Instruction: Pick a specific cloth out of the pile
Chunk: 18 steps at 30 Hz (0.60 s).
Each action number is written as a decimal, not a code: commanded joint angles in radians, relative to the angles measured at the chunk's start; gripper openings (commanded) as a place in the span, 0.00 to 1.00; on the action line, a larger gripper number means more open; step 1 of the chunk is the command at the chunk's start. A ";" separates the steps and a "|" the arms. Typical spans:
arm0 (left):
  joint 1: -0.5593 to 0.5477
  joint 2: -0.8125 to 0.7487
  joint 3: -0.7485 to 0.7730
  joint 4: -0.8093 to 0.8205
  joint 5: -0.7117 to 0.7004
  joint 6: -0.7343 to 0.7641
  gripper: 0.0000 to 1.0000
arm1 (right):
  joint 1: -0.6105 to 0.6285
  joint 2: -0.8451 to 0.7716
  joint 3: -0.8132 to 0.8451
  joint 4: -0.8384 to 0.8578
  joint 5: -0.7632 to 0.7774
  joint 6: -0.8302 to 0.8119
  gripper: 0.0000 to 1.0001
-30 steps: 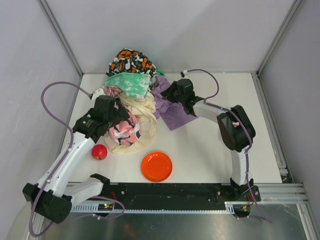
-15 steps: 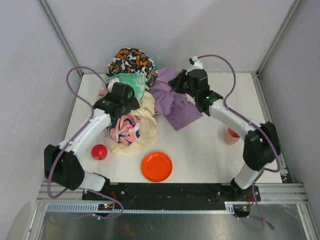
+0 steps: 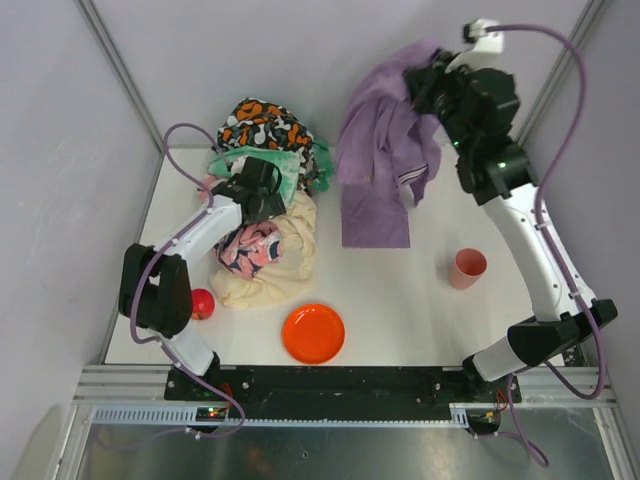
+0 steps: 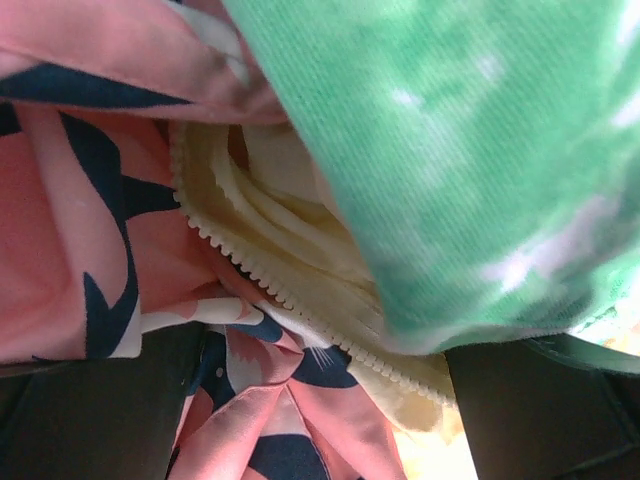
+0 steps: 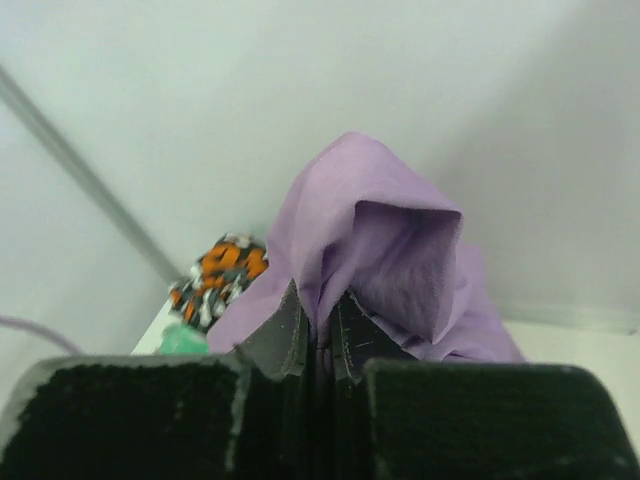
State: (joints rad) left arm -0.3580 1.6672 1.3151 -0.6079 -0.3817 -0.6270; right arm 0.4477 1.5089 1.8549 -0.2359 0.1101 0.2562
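Top external view: a red ball (image 3: 202, 302) was left at the near-left edge of the pile (image 3: 285, 258), the left gripper (image 3: 262, 185) was pressed spread-fingered into the pile, apparently to pin it, and right of the pile the cloth (image 3: 380, 150) was hung apart, pinched between the closed fingers of the right gripper (image 3: 437, 82), with nothing judged in its way.

White table (image 3: 400, 300) bears pile (image 3: 265, 240), plate (image 3: 313, 333), cup (image 3: 468, 268), ball (image 3: 204, 301)

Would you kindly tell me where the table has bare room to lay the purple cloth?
Bare table lies between the orange plate and the pink cup, and right of the hanging purple cloth behind the cup. The left side is crowded: pile, red ball.
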 commanded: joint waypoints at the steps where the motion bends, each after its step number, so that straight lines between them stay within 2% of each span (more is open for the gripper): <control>1: 0.020 0.010 0.032 0.028 -0.037 0.022 1.00 | -0.087 -0.047 0.161 0.077 0.096 -0.097 0.00; 5: 0.023 0.007 0.029 0.028 -0.028 0.035 1.00 | -0.186 -0.006 0.282 0.111 0.127 -0.106 0.00; 11: 0.023 -0.050 0.020 0.029 0.005 0.060 1.00 | -0.340 0.130 0.512 0.056 0.092 -0.111 0.00; 14: 0.024 -0.105 0.022 0.029 0.043 0.071 1.00 | -0.417 0.163 0.515 0.048 0.028 -0.059 0.00; 18: 0.024 -0.190 0.039 0.028 0.088 0.081 1.00 | -0.524 0.164 0.396 0.056 -0.125 0.085 0.00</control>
State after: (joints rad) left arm -0.3431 1.6135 1.3151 -0.6086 -0.3328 -0.5747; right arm -0.0017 1.6657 2.3138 -0.2562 0.1360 0.2085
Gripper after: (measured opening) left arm 0.994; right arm 0.066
